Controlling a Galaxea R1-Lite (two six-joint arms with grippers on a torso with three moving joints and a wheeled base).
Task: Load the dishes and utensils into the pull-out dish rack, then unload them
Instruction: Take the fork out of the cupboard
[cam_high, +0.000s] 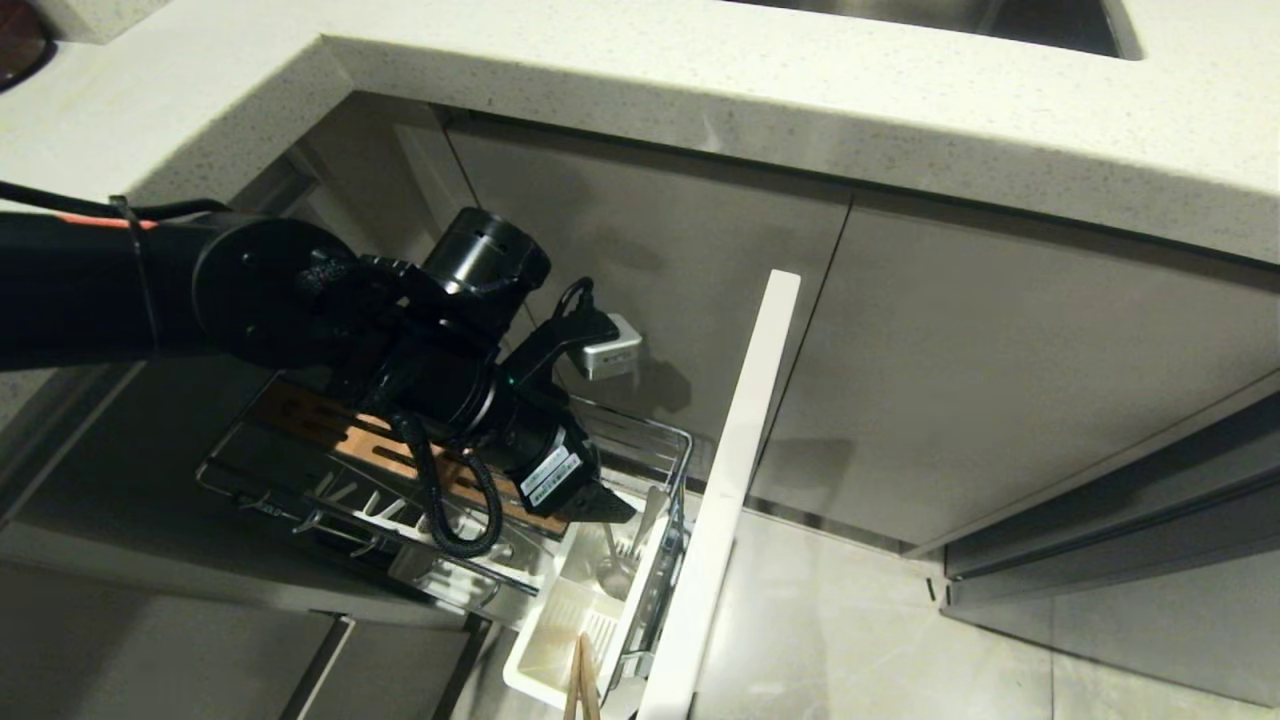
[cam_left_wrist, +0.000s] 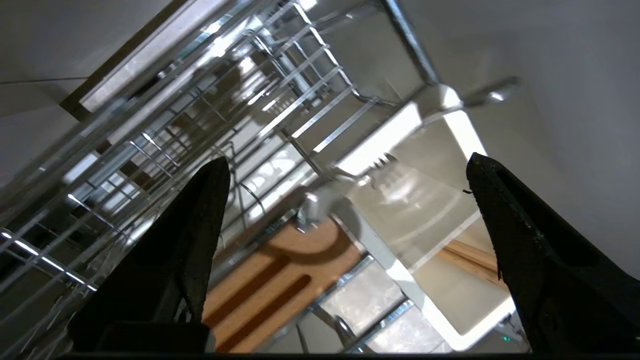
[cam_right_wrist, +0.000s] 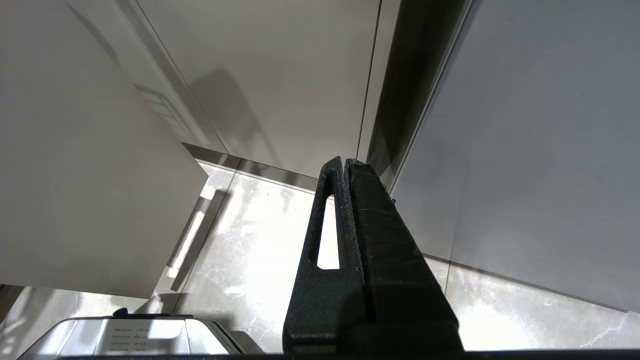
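Left gripper (cam_left_wrist: 345, 200) hangs wide open, holding nothing, right over the rack (cam_high: 640, 440). Fork (cam_high: 640, 530) and chopsticks (cam_high: 580, 680) sit in the white caddy (cam_high: 540, 650). Right gripper (cam_right_wrist: 347, 167) is pinched closed well above the floor (cam_right_wrist: 250, 240).

Shiny chrome wire rack (cam_high: 650, 440), white plastic caddy (cam_high: 560, 640), wooden slotted strip (cam_high: 330, 425), speckled stone counter (cam_high: 700, 90)

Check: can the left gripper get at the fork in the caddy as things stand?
Probably yes: left gripper hangs open just above the white caddy, and the fork stands upright there with nothing over it.
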